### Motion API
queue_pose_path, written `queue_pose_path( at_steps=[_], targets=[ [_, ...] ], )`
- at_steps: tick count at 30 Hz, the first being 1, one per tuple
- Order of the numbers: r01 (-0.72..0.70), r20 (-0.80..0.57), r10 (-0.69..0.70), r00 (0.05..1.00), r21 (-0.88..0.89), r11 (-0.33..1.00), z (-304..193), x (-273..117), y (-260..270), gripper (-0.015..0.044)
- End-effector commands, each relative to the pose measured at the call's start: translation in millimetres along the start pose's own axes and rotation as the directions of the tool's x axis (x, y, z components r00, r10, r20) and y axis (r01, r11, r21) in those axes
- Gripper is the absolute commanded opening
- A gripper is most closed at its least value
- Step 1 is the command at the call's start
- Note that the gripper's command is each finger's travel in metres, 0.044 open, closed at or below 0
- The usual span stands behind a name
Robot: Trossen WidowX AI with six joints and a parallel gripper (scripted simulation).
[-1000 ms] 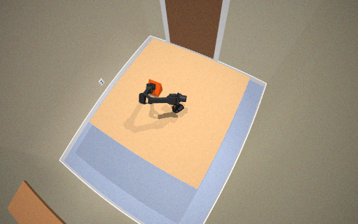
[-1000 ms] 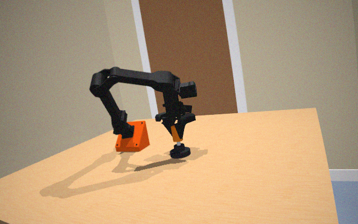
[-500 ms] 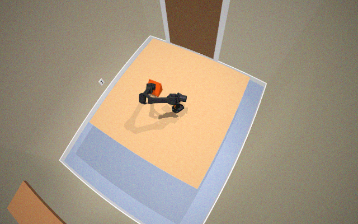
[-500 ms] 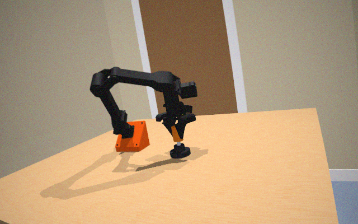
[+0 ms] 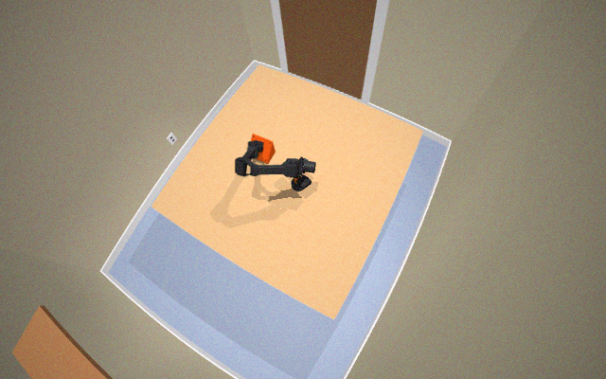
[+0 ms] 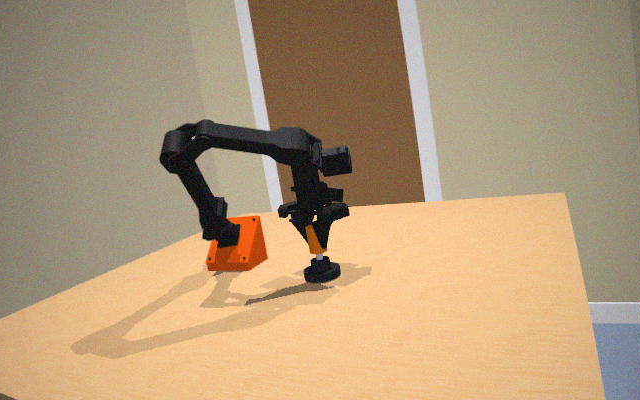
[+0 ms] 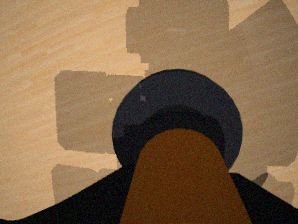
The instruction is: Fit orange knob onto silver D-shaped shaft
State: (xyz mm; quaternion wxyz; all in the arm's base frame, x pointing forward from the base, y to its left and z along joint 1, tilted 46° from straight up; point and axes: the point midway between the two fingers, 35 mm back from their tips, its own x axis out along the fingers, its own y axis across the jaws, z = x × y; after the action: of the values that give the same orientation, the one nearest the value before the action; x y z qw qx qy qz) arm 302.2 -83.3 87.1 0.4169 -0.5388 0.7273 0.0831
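- Here are the jaws, standing partway open and gripping the orange knob [image 5: 296, 180] [image 6: 315, 240] [image 7: 180, 175], which is sitting between them.
- Just below, the silver shaft [image 6: 319, 257] is showing between knob and pedestal [image 5: 298, 187] [image 6: 322, 272] [image 7: 177, 92], so the knob isn't seated!
- Picking up and carrying over look done; lining up the flats, pushing down and letting go are remaining, I'd say. The hole is hiding underneath, so I can't tell whether the flats are matching.
- Around the jaws, the worktop [image 5: 327, 237] [image 6: 415, 300] [image 7: 30, 40] is leaving turning room, its edges lying well apart.
- Farther off, the orange base block [image 5: 266, 150] [image 6: 257, 245] is standing safely aside.
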Motion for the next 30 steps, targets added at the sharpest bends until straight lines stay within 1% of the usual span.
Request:
queue_pose_path(
  at_steps=[1,11,17,18,30],
  targets=[
    [0.003,-0.006,-0.003,1.0,-0.005,1.0,-1.5,0.9,-0.2,0.0],
    [0.002,-0.006,-0.002,1.0,0.004,1.0,-1.5,-4.3,-0.2,0.0],
    [0.004,-0.006,-0.003,1.0,0.193,0.981,0.2,-3.8,-1.4,0.0],
    [0.004,-0.005,-0.003,1.0,0.203,0.979,1.0,-3.3,-1.8,0.0],
    [0.004,-0.006,-0.003,1.0,0.203,0.979,0.4,0.7,-1.4,0.0]
  ],
)
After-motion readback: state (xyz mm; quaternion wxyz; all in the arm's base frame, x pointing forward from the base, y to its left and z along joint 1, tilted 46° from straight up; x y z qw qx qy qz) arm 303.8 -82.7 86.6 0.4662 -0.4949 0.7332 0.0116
